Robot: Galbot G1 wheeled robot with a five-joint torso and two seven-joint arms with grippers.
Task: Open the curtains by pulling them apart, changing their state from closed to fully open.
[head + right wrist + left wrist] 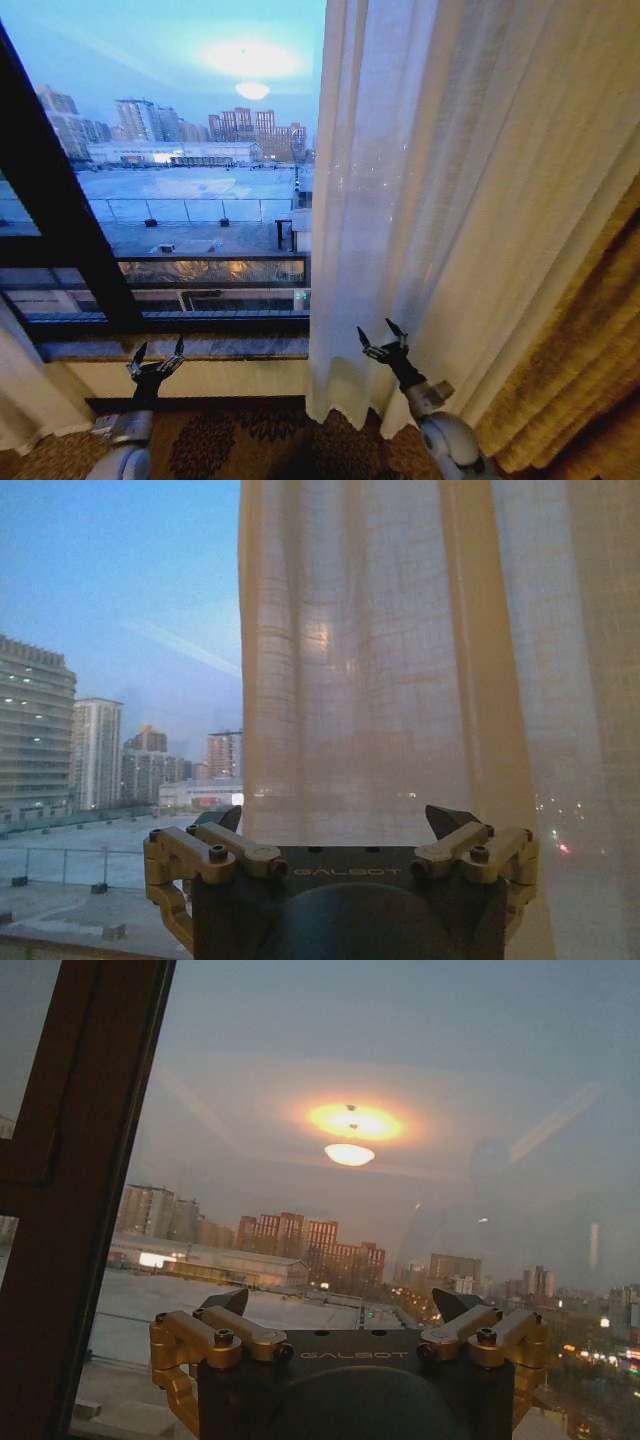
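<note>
Curtains (470,180) drawn to the right, window (190,170) bare on the left.
Left gripper (160,355) spreads wide near the sill; right gripper (382,336) spreads wide, empty, just beside the curtain edge.

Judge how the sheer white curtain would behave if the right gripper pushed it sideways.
The sheer curtain is probably floppy: it hangs in loose pleats. It likely weighs little, since city lights show through the weave. It would probably bunch rather than slide as one piece before the open right gripper.
</note>
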